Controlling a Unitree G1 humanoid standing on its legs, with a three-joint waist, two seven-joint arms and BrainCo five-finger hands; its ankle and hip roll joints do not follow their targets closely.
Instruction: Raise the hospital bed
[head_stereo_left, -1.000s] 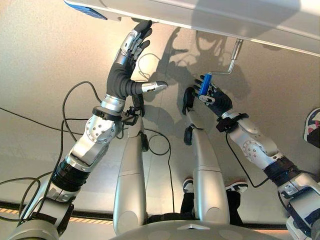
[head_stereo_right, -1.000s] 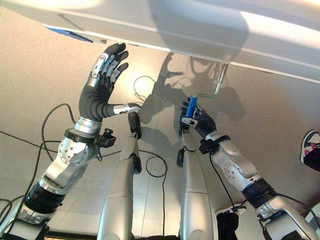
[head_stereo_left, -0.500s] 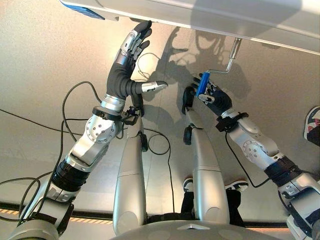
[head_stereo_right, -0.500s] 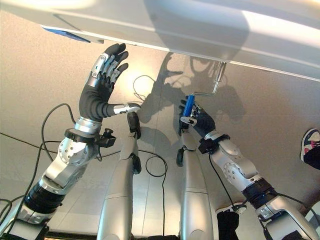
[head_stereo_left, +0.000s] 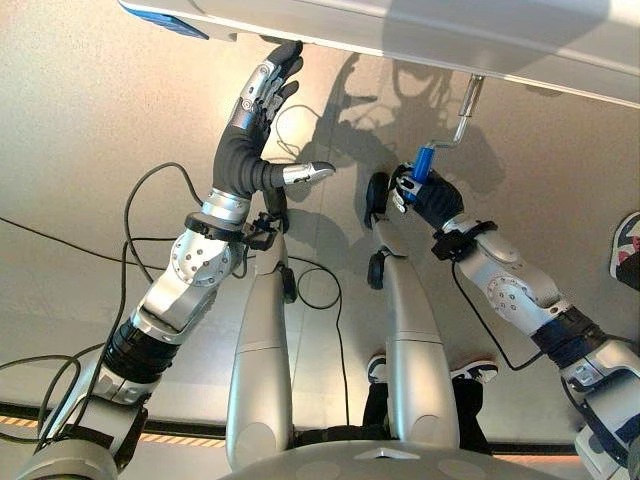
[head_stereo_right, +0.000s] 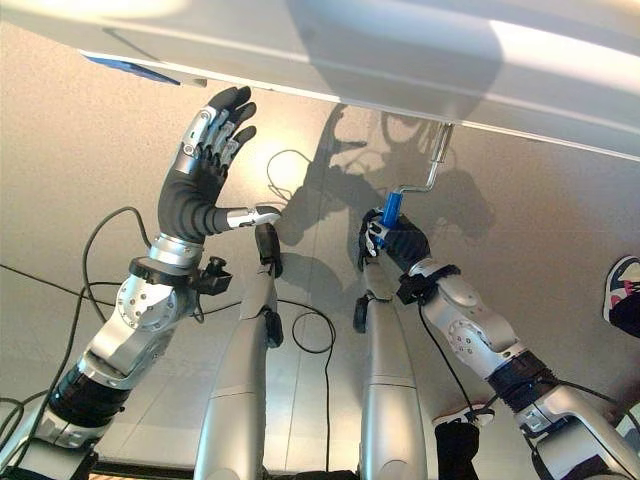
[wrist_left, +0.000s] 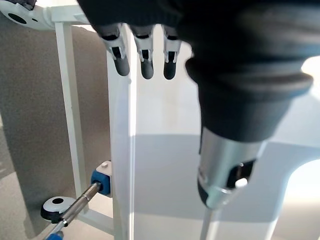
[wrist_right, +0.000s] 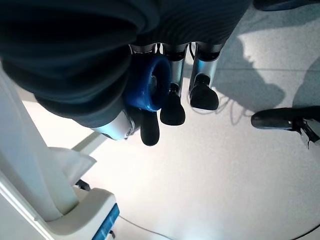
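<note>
right robot hand (head_stereo_left: 428, 192): clenched round the blue grip (head_stereo_left: 423, 160) of the crank (head_stereo_left: 461, 118); most of the grip hidden inside the fingers. left robot hand (head_stereo_left: 262, 95): released, fingertips at the bed (head_stereo_left: 420, 30) edge. bed cut off above.

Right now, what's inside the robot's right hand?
The right hand is curled round the crank's blue handle. Its blue top sticks out above the fingers; the part inside the palm is covered.
</note>
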